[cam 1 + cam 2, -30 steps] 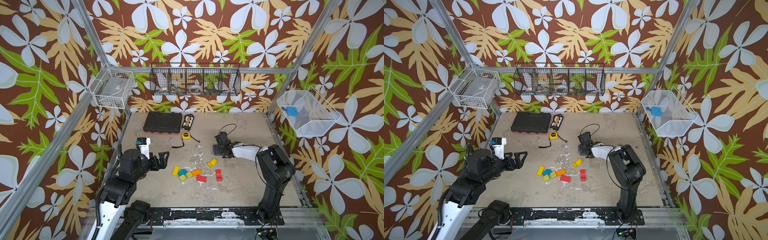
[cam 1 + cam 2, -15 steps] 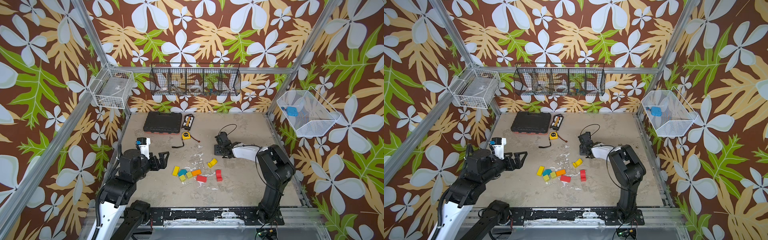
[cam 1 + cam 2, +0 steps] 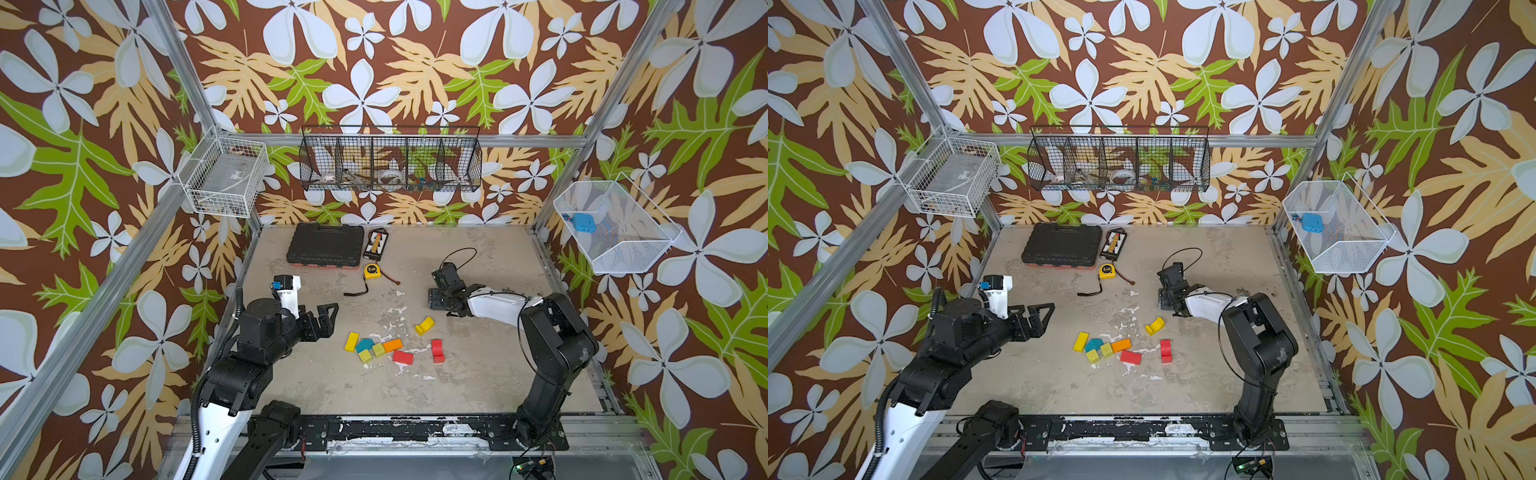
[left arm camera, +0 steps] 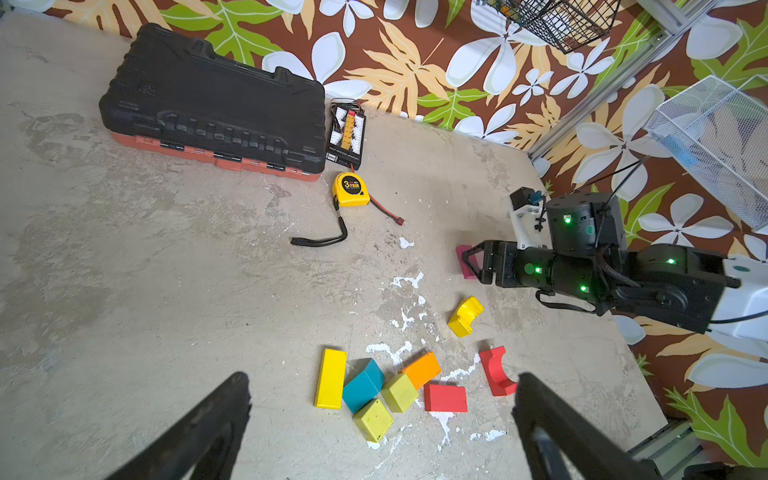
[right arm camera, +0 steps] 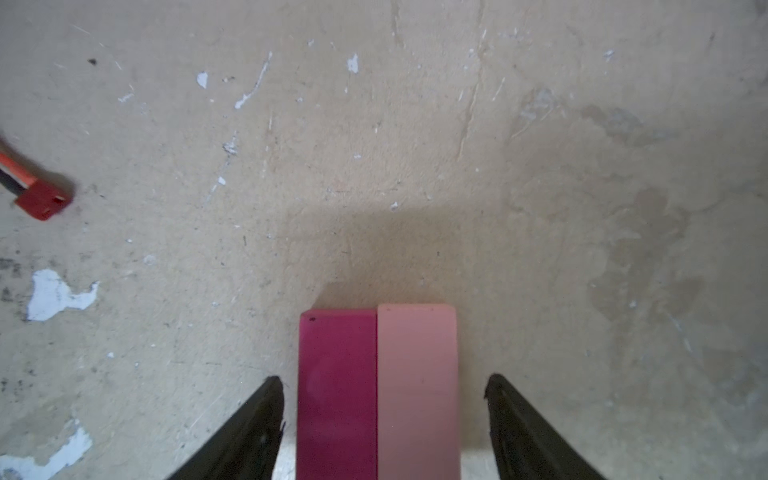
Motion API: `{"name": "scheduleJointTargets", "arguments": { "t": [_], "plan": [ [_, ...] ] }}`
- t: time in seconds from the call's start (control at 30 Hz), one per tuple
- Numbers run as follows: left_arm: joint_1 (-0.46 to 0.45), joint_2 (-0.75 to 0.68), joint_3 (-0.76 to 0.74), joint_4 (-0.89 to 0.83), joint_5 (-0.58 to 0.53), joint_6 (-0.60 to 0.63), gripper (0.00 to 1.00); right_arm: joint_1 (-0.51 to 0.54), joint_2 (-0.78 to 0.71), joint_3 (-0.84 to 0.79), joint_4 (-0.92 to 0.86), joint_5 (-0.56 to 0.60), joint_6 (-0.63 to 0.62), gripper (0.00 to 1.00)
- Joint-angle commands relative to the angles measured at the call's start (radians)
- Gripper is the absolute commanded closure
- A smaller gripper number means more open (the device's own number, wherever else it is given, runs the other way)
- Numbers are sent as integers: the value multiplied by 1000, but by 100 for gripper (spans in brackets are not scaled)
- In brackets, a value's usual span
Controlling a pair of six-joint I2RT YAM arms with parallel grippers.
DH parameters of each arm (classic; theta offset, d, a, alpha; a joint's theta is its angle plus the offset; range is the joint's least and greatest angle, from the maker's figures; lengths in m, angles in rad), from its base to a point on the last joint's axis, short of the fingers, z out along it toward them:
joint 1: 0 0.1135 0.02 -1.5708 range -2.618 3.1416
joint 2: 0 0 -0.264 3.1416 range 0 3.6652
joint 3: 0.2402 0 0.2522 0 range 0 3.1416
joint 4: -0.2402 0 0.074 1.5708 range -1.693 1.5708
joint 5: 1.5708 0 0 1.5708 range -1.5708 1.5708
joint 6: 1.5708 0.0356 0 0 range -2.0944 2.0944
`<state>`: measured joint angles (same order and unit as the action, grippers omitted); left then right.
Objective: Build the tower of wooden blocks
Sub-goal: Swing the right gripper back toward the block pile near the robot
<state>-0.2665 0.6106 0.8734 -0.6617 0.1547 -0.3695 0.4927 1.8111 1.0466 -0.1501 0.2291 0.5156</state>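
A magenta wood block (image 5: 337,386) and a pink one (image 5: 417,386) lie flat side by side. My right gripper (image 5: 382,380) stands open around the pair, with a gap at each finger. From above it hides them (image 3: 434,297) (image 3: 1165,297); only the magenta end (image 4: 463,259) peeks out. Loose on the table lie a yellow brick (image 3: 351,341), a teal block (image 3: 365,344), two lime cubes (image 3: 378,350), an orange block (image 3: 392,345), a red brick (image 3: 403,357), a red arch (image 3: 436,350) and a yellow arch (image 3: 424,326). My left gripper (image 3: 330,320) (image 4: 384,378) hangs open left of them. No stacked tower is in view.
A black tool case (image 3: 325,245), a small connector board (image 3: 376,245) and a yellow tape measure (image 3: 372,271) with its strap lie at the back. A red cable plug (image 5: 41,201) lies near the right gripper. Wire baskets (image 3: 390,160) hang on the walls.
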Motion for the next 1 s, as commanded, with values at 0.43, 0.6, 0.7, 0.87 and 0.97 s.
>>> {"name": "scheduleJointTargets", "arguments": {
  "t": [0.43, 0.6, 0.7, 0.87, 0.97],
  "plan": [
    [-1, -1, 4, 2, -9, -8, 0, 181, -333, -231, 101, 106, 150, 24],
    [-1, -2, 4, 1, -12, -8, 0, 303, -435, -324, 151, 124, 201, 27],
    [-2, -5, 4, 0, -15, -9, 0, 352, -433, -332, 135, 119, 213, 28],
    [-2, -16, 4, -1, -19, -11, 0, 372, -378, -329, 93, 137, 216, 31],
    [-2, -23, 4, -2, -21, -12, 0, 371, -370, -342, 82, 154, 223, 31]
  ]
}}
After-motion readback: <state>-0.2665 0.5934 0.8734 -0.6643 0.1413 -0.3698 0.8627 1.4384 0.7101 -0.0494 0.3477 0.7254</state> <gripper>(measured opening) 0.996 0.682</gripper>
